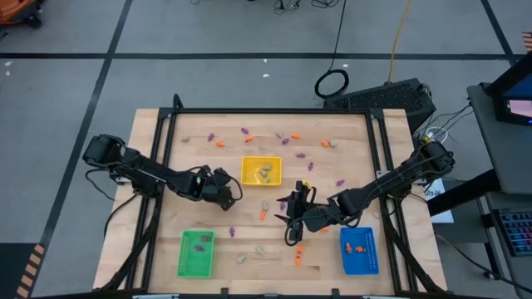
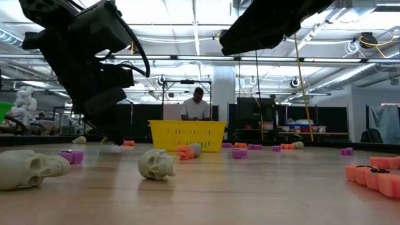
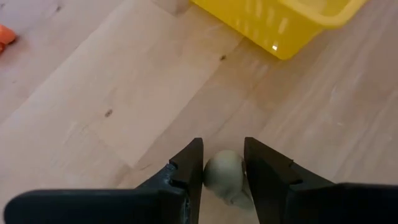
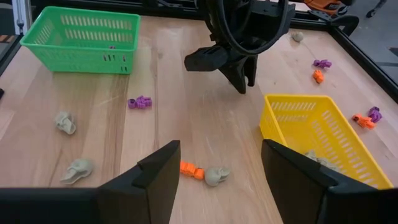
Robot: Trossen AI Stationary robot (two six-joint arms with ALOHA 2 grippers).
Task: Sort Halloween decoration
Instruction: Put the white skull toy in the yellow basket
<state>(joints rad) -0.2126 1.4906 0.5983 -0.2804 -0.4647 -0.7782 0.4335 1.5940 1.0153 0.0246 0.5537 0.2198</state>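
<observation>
Desk [image 1: 166,174] first: a pale wooden top inside a black frame, with the yellow tray [image 1: 261,171] near its middle serving as landmark. The green tray [image 1: 196,252] and the blue tray [image 1: 359,250] sit well toward the near edge from it, on the left arm's side and the right arm's side respectively.

Left hand [image 3: 223,169] hangs just beside the yellow tray, on the left arm's side, clamped on a pale skull trinket [image 3: 224,174]; the fingers [image 3: 186,171] press it from both sides. Right hand [image 4: 219,163] hovers on the near side of the yellow tray with its fingers wide apart, above another pale skull [image 4: 215,176] lying against an orange piece [image 4: 190,169].

Remaining decorations, orange, purple and pale, lie scattered on all sides of the yellow tray, thickest along the far edge; pale ones already rest inside it.

Handling, as a judgement: the trinkets look light, rigid and smooth, so they may squirt from a pinch. Skulls are best taken across the rounded cranium. Neighbours touching each other risk being dragged along.

Clearance: bare wood between the trays is ample, but the two hands work close together near the yellow tray's rim.
</observation>
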